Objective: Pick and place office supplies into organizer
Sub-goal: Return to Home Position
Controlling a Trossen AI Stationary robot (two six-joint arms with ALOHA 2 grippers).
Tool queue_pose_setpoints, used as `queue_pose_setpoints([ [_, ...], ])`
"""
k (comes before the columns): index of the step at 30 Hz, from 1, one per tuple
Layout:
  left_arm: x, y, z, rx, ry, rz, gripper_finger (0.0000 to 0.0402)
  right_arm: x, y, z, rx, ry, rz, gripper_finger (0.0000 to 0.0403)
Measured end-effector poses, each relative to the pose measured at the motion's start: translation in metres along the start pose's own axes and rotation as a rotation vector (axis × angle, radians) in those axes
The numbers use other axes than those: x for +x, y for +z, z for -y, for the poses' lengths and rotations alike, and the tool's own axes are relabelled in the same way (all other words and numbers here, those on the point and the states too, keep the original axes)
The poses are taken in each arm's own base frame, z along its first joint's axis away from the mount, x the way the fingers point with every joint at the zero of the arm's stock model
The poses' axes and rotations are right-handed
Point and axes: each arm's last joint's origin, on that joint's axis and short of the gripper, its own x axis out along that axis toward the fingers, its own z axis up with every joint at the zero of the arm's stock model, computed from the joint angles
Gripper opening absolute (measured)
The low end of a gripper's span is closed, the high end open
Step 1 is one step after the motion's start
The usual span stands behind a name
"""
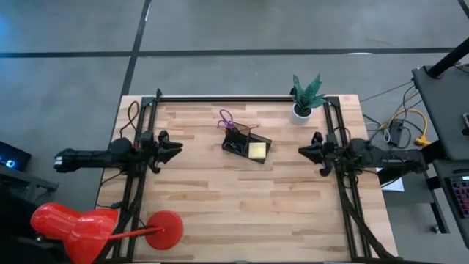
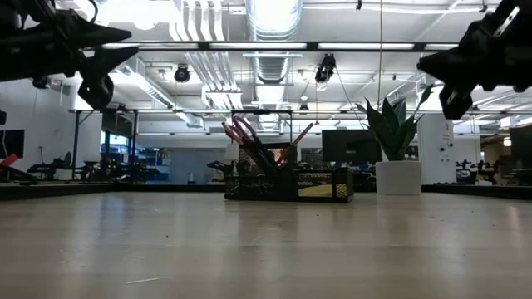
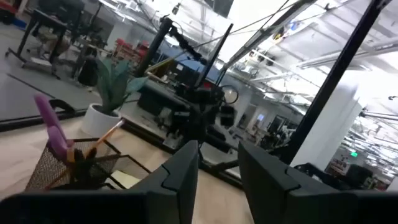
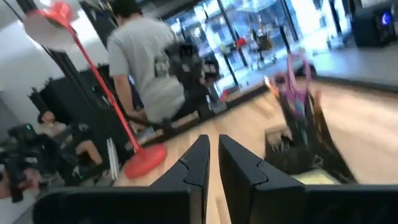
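Dark wire mesh makes up the one organizer, which sits mid-table toward the far edge of the wooden table. Its long axis is slightly skewed across the table, with the tall cup at the end nearer the left arm and the low tray at the other end. One pair of purple-handled scissors stands in the cup, blades down and handles up, leaning out toward the left arm's side. One orange pencil leans the opposite way (any others are too hard to separate). One yellow sticky-note pad lies flat in the tray.

Both arms hover above the table's side edges, well apart from the organizer and pointing inward at it. The left gripper holds nothing, its fingers slightly parted. The right gripper is empty too, its fingers nearly together. One potted plant and one red lamp stand at opposite corners.
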Motion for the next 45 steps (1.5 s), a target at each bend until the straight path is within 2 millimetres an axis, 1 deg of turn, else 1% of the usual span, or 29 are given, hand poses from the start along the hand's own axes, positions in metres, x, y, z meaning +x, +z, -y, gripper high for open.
queue_pose_setpoints([
  [1,0.000,0.000,0.000,-0.007,0.000,0.001,0.0100,0.001,-0.005,0.002,0.005,-0.003,-0.015,0.0027],
  [7,0.001,-0.001,0.000,-0.007,-0.002,-0.008,0.0100,0.001,-0.008,0.001,-0.045,0.061,-0.066,0.0027],
  [12,0.001,-0.001,0.000,-0.006,0.001,-0.014,0.0100,0.001,-0.013,0.004,0.011,0.023,-0.126,0.0027],
  [17,0.002,-0.002,-0.001,-0.005,0.003,-0.020,0.0100,0.002,-0.014,0.005,0.011,0.012,-0.144,0.0027],
  [23,0.002,-0.003,-0.001,-0.005,0.006,-0.025,0.0099,0.002,-0.015,0.005,0.011,0.009,-0.147,0.0027],
  [28,0.002,-0.003,-0.001,-0.004,0.006,-0.026,0.0099,0.000,-0.010,0.000,0.015,0.067,-0.098,0.0027],
  [45,0.004,-0.005,-0.002,-0.002,0.017,-0.046,0.0099,0.001,-0.011,0.000,0.015,0.061,-0.106,0.0027],
])
